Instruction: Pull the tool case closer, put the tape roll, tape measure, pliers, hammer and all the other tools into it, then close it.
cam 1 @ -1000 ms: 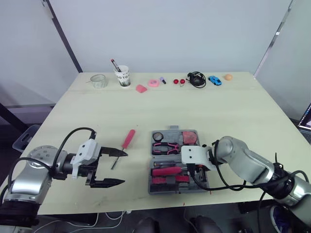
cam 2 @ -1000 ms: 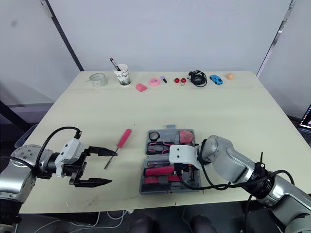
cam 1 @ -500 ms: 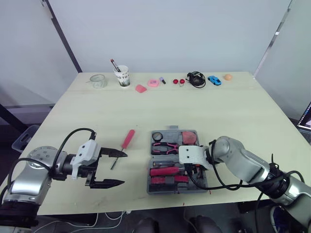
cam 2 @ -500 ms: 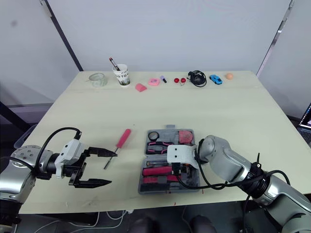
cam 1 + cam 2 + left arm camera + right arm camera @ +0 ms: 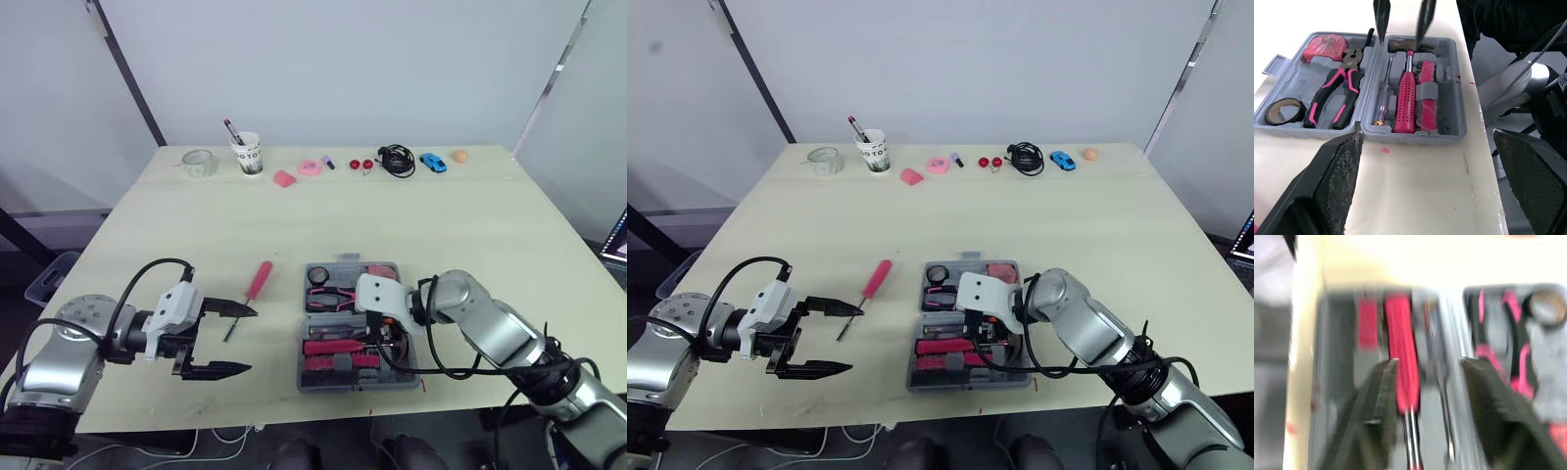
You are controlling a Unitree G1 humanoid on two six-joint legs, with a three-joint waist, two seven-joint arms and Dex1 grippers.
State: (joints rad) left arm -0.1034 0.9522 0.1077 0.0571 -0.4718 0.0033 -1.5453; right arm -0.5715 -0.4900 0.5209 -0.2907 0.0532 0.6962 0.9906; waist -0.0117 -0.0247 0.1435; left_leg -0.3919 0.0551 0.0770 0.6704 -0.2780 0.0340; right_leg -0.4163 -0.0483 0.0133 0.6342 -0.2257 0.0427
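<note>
1. The case (image 5: pixel 348 328) lies open and flat on the table (image 5: pixel 470 225), near its front edge, with both grey halves facing up.
2. In the half farther from the front edge sit the tape roll (image 5: pixel 1285 110), the pliers (image 5: pixel 1337 93) and the pink tape measure (image 5: pixel 1324 47).
3. The nearer half holds a pink hammer (image 5: pixel 1405 98), a thin tester (image 5: pixel 1383 100) beside it and a bit block (image 5: pixel 1425 93).
4. The right gripper (image 5: pixel 1399 41) hangs over the nearer half, pointing down at the pink hammer's handle. Its jaws are apart and hold nothing.
5. The left gripper (image 5: pixel 252 340) hovers over bare table to the left of the case, well apart from it. Its jaws are spread wide and empty.
6. A screwdriver (image 5: pixel 257 284) with a pink handle lies on the table outside the case, between the left gripper and the case. Its shaft tip is just beside the gripper's upper finger.
7. Along the far edge stand a cup (image 5: pixel 249 154), a black cable (image 5: pixel 397 159) and a blue toy car (image 5: pixel 433 162).
</note>
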